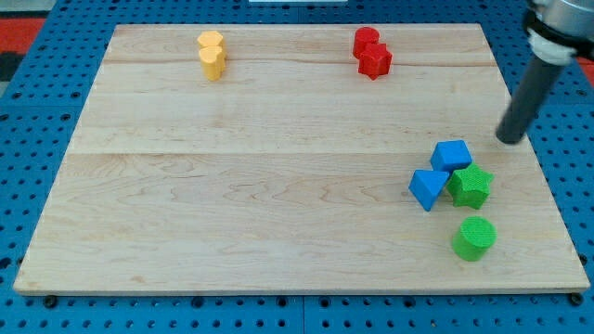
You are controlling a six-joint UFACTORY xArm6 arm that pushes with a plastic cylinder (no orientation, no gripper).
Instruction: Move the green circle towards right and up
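A wooden desk (278,186) carries yellow blocks (212,54) and red blocks (372,52) along its far edge; blue blocks (440,173), a green star (470,186) and green circle (474,237) sit near the right front corner.

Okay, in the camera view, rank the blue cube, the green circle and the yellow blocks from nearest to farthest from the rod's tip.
Measured from my tip, at the view's right edge of the board:
1. Blue cube, just to the tip's left and slightly below.
2. Green circle, further down, near the view's bottom right.
3. Yellow blocks, far across at the view's top left.
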